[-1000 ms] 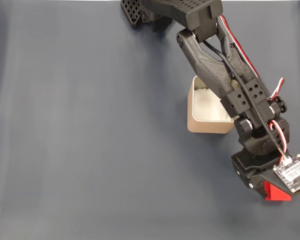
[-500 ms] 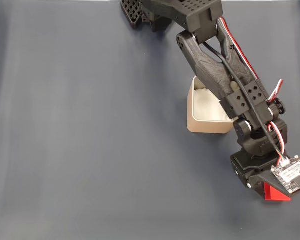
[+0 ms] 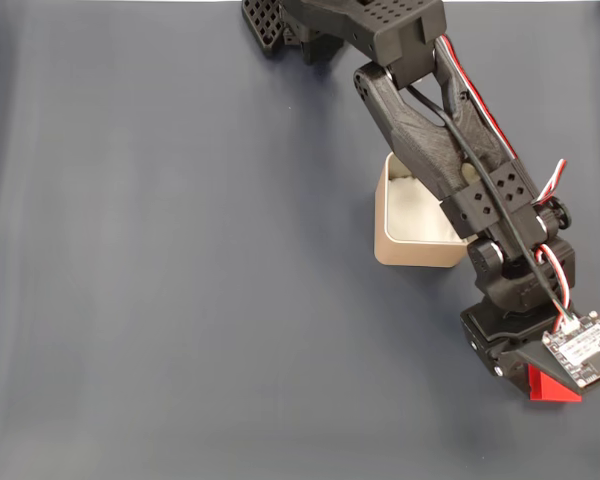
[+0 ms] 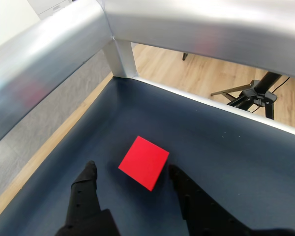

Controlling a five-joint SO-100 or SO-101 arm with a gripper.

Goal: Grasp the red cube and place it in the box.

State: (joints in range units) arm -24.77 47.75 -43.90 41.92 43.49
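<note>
In the wrist view the small bright red matte cube [image 4: 143, 162] lies on the dark blue-grey covered desk [image 4: 226, 147], turned so one corner points down toward the camera. The black two-finger end effector [image 4: 130, 172] is open: its left fingertip [image 4: 90, 169] stands just left of the cube and its right fingertip sits just right of it, each with a gap of desk showing, so neither touches the cube. The lower parts of both fingers are cut off by the bottom edge of this view. A brushed aluminium frame rail [image 4: 196, 22] crosses the top and runs down the left side, and beyond the desk edge a wooden floor and a black tripod foot [image 4: 255, 93] can be seen.

In the fixed view the black printed arm [image 3: 450, 150] reaches from the top edge down to the lower right. Of the cube [image 3: 550, 385] just a red wedge shows beneath the wrist, the rest hidden by the arm and a small pale circuit board [image 3: 582, 350]; the fingers themselves cannot be made out here. The beige square box with rounded corners and white lining [image 3: 412, 225] sits near the cube, above and left of it, with its right side covered by the arm.
</note>
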